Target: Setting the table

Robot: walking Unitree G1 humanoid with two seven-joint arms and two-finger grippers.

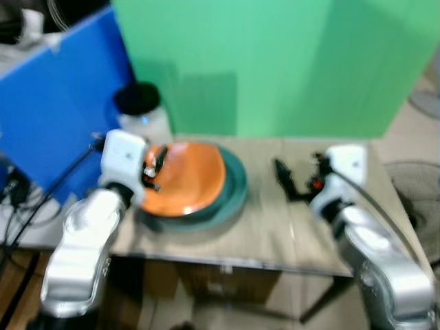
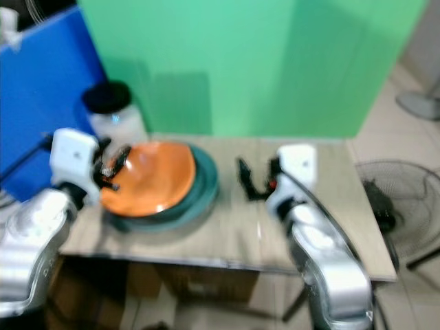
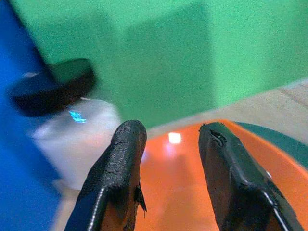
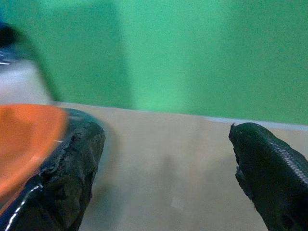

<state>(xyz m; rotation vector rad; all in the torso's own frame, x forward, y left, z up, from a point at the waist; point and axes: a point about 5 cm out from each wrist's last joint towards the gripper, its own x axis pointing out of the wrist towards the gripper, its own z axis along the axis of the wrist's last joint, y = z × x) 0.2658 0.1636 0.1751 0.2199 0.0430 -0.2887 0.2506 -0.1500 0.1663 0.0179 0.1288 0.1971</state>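
Wood-grain counter (image 1: 275,227) stands before a green backdrop (image 1: 275,62); head views blurred. Two plates counted: one orange plate (image 1: 189,175) stacked on one dark teal plate (image 1: 234,189), at counter left. Left tool (image 3: 168,159) sits at the orange plate's left rim; wrist view shows fingers apart over the orange surface. Right tool (image 4: 163,168) hovers mid-counter, fingers wide apart. One black-lidded white jar (image 1: 141,110) stands behind the plates.

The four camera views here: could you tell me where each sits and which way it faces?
Left eye, head: looks down at the table; both arms show.
Right eye: same scene, shifted.
Left wrist: along the open left hand over the orange plate, toward the jar.
Right wrist: along the open right hand, across the table.
Shared: the orange plate.
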